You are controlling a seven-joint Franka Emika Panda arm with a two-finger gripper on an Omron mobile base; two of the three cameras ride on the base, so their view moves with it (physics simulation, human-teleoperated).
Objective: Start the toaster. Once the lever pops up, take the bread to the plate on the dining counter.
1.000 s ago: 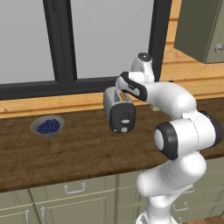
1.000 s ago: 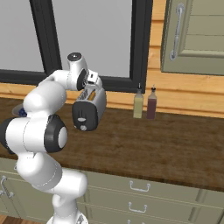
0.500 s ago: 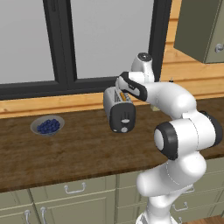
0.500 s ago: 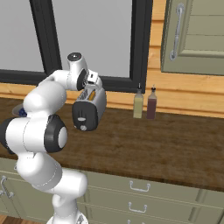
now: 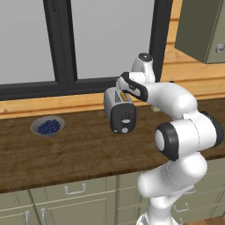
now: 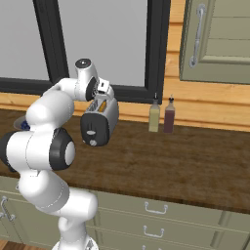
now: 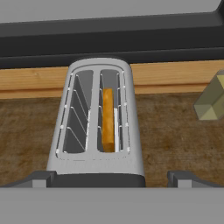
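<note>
Where the dark wood worktop (image 5: 79, 149) meets the wall below the window (image 5: 66, 44), the toaster (image 5: 119, 109) stands toward the back edge, its black end panel facing the front edge. The gripper (image 7: 112, 178) hangs directly above it with its fingertips (image 7: 39, 178) spread wide on either side of the toaster's end, holding nothing. The hand view looks straight down into the two slots: the bread (image 7: 108, 119) sits upright in the right-hand slot, while the left slot shows bare wire guides. The left base view adds a grey bowl of blue berries (image 5: 47, 126) near the back edge, well apart to the toaster's left. The right base view shows two bottles (image 6: 161, 116) side by side at the back edge, to the toaster's right, and a cabinet door (image 6: 217, 39) above them. The lever on the end panel is too small to place reliably.
</note>
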